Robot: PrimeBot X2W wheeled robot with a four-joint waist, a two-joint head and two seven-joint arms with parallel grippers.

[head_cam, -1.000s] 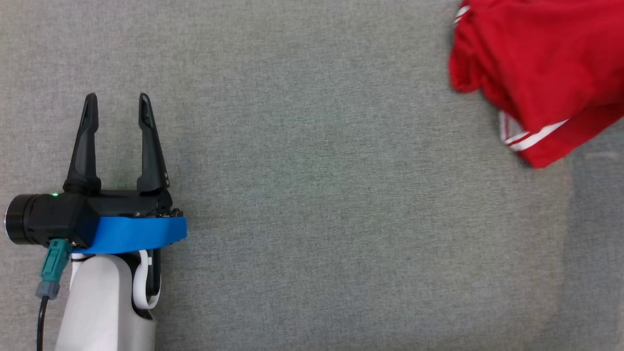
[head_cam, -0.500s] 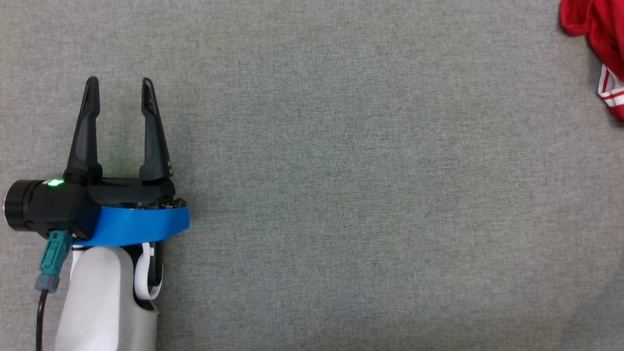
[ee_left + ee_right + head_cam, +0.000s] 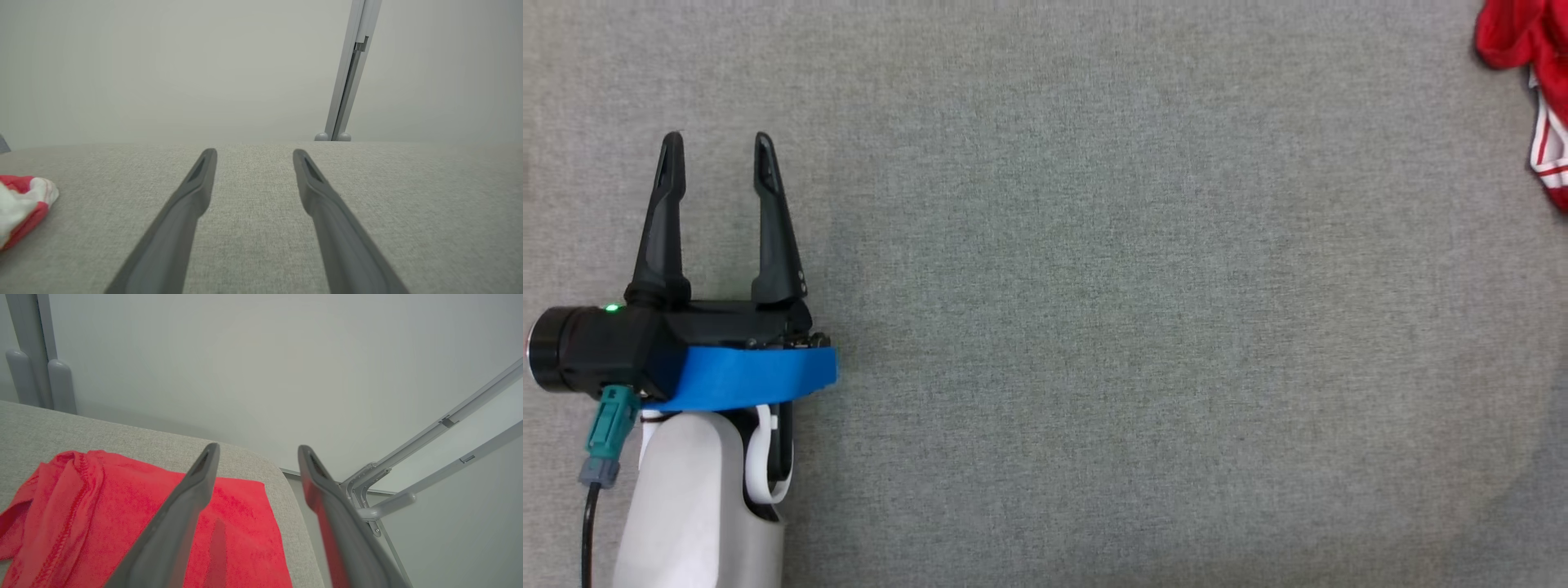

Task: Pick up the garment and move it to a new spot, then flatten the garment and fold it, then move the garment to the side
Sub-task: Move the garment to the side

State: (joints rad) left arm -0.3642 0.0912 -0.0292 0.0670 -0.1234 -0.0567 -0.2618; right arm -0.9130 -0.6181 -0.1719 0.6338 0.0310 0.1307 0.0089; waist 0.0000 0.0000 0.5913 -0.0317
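Note:
The garment point(image 3: 1523, 37) is red cloth with white stripes, lying folded at the far right edge of the head view. The right wrist view has the garment point(image 3: 102, 506) lying on the grey table close to its rounded edge. My right gripper point(image 3: 258, 448) hangs above it, open, with nothing between its fingers. My left gripper point(image 3: 717, 143) rests at the lower left of the head view, far from the garment, open and empty. In its own wrist view the left gripper point(image 3: 255, 154) points across bare grey fabric.
The grey fabric table point(image 3: 1094, 286) spans the head view. A red and white bundle of cloth point(image 3: 20, 208) lies at the left edge of the left wrist view. Grey metal frame bars point(image 3: 429, 465) stand beyond the table's edge point(image 3: 294, 522), and a grey post point(image 3: 347, 81) rises behind the table.
In the head view the garment has gone to the right, from the upper right area to the frame's edge. The left gripper has barely moved.

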